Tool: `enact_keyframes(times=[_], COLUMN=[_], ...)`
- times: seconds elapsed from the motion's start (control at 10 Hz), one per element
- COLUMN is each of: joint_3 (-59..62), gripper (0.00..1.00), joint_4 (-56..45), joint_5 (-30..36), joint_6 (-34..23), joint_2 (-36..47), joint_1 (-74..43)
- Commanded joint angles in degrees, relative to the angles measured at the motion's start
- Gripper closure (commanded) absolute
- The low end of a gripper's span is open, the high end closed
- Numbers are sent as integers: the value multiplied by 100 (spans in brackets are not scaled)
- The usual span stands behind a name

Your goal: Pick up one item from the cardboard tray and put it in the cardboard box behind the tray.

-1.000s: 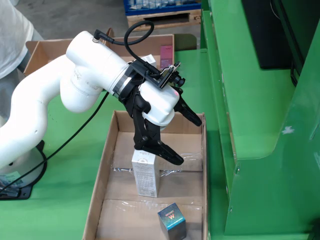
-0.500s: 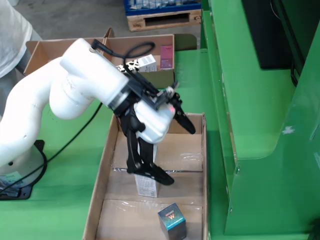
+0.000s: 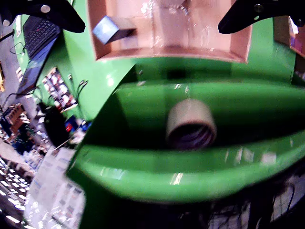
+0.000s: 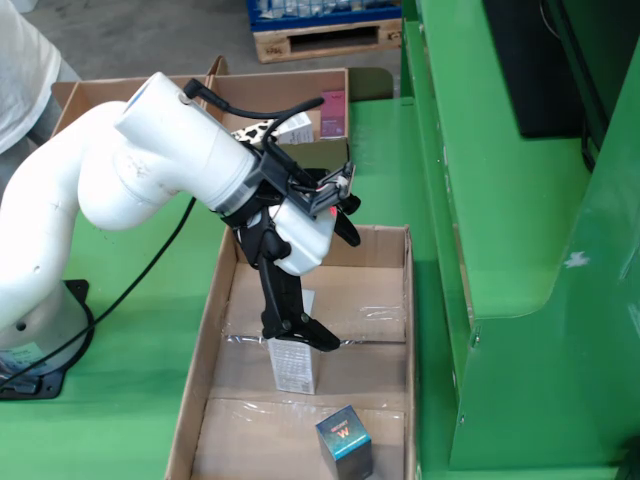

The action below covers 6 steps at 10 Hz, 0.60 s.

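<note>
In the fixed view a long cardboard tray (image 4: 385,300) lies in front of the arm. An upright white carton (image 4: 296,368) and a small blue-grey cube (image 4: 343,442) stand in it. My gripper (image 4: 335,288) hangs over the tray, open and empty, with its lower black finger (image 4: 300,328) just above the white carton. A second cardboard box (image 4: 265,95) stands behind the tray. In the wrist view the two black fingers (image 3: 47,14) are spread wide at the top corners. The tray floor (image 3: 209,33) and the cube (image 3: 112,28) show between them.
A green machine frame (image 4: 500,230) runs along the right side of the tray. In the wrist view a cardboard tape roll (image 3: 190,125) lies in the frame's green recess. A maroon packet (image 4: 333,112) sits in the rear box. A black cable (image 4: 150,265) trails over the green tabletop.
</note>
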Motion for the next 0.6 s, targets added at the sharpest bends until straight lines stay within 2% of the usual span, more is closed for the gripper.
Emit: enact_keyframes(times=[0.0, 0.2, 0.5], joint_3=[149, 149, 149], gripper=[0, 0, 0], joint_4=[-2354, -3192, -3192], joint_5=[2143, 2228, 2228], joint_6=[-70, -98, -98], joint_2=[449, 609, 609], joint_1=[94, 169, 169])
